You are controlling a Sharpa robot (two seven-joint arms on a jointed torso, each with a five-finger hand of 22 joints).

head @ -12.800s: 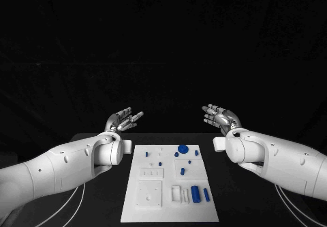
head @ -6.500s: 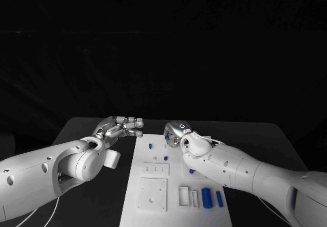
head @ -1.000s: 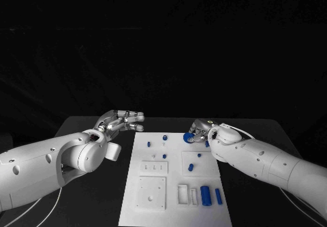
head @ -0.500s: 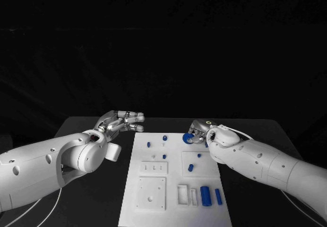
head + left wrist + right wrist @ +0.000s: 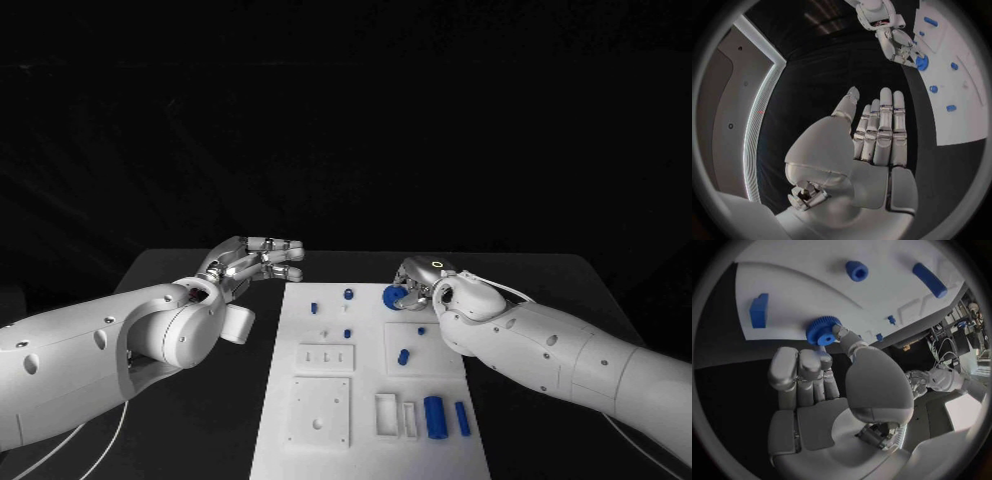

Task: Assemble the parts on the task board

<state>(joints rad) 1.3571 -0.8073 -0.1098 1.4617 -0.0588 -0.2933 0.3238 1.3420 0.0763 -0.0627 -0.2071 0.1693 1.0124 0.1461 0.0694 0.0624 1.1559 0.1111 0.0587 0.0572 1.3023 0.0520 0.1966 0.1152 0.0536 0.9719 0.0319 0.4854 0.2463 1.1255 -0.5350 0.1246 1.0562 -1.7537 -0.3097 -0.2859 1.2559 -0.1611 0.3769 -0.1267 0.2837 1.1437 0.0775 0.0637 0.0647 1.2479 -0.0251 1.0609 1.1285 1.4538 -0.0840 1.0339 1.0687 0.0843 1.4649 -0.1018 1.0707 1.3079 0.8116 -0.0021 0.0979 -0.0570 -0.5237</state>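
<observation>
- My right robot hand (image 5: 420, 281) pinches a small blue toothed gear wheel (image 5: 394, 296) between thumb and fingertips, at the far right corner of the white rectangular task board (image 5: 368, 420).
- In my right wrist view the gear wheel (image 5: 822, 330) sits at the board's edge; whether it touches the board I cannot tell.
- My left robot hand (image 5: 254, 261) hovers over the black tabletop (image 5: 173, 272) just beside the board's far left corner, holding nothing, its fingers straight and close together.
- On the board lie several small blue parts: a short peg (image 5: 349, 294) near the far edge, an oblong piece (image 5: 404, 355) in the middle, and two blue cylinders (image 5: 434, 415) at the near right.
</observation>
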